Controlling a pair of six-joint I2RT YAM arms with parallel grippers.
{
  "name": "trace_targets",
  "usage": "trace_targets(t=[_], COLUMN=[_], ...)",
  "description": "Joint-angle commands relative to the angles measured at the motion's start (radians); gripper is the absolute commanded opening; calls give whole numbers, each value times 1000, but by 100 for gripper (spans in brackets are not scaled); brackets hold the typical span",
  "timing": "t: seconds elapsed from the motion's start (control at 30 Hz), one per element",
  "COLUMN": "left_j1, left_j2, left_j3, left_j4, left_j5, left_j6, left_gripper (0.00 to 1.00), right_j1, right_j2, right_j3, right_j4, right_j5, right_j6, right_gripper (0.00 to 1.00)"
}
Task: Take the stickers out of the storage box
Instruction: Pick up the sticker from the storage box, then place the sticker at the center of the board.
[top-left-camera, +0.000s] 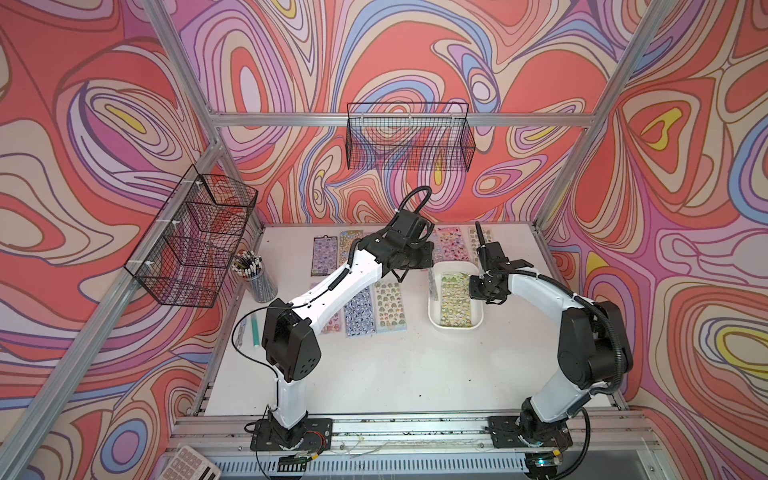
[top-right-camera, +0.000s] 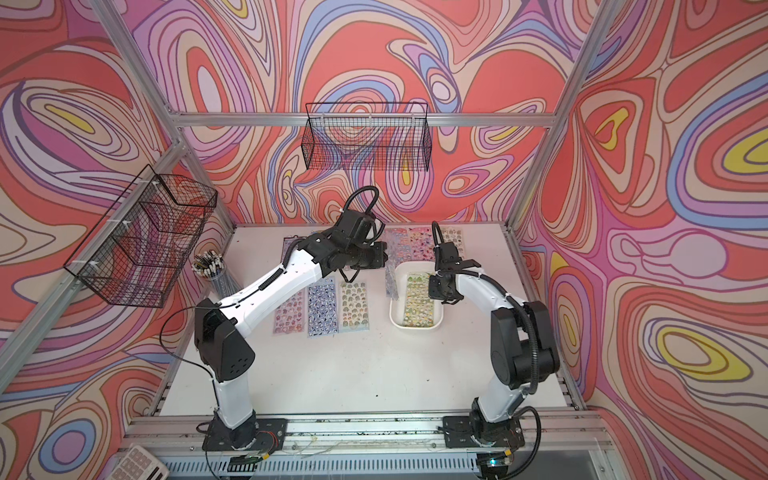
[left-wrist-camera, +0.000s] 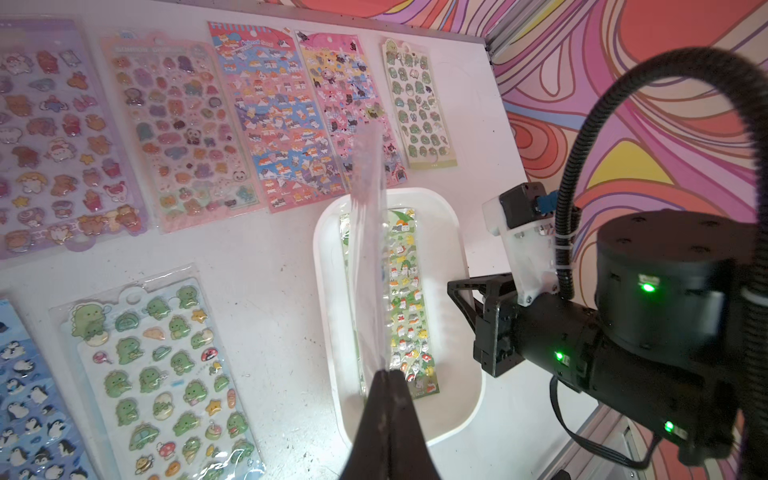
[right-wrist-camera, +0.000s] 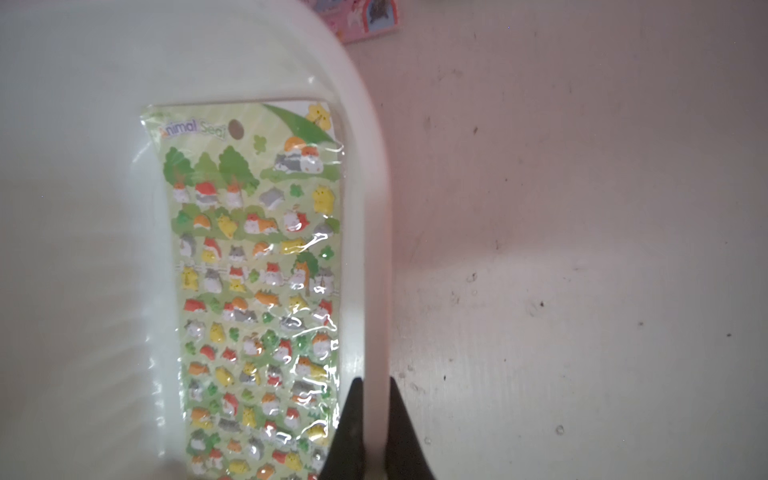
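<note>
Laid-out sheets (left-wrist-camera: 166, 374) rest flat on the table (left-wrist-camera: 270, 257), left of the storage box (left-wrist-camera: 328, 299). Left end effector (left-wrist-camera: 388, 376) — closed on one end of a pale sheet (left-wrist-camera: 368, 249), which stretches edge-on over the box. Thin pinch, limp sheet: it could slip out, or its free end could snag the rim. A green sheet (right-wrist-camera: 257, 291) lies flat inside, close along the right wall. Right end effector (right-wrist-camera: 374, 388) clamps that wall — any tug may tip the box and shift the green sheet.
</note>
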Motion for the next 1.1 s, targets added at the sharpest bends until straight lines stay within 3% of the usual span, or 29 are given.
trace_targets(t=[0.0,0.43,0.73,1.07], left_j1=[22,56,57,56], left_j2=[-32,-41,21,111], left_j3=[-13,-255,-318,-353], left_j4=[-22,117,246,246], left_j5=[18,79,160,112], left_j6=[17,4,-69,-87], left_gripper=[0,0,0,0], right_j1=[-6,-45,-61,-62], right_j2=[61,2,-4,-47], right_j3=[18,-40,-44,-106], right_j4=[-86,-123,-98,-32], right_j5=[103,391,404,375], right_j6=[-63,-56,-51,1], right_gripper=[0,0,0,2])
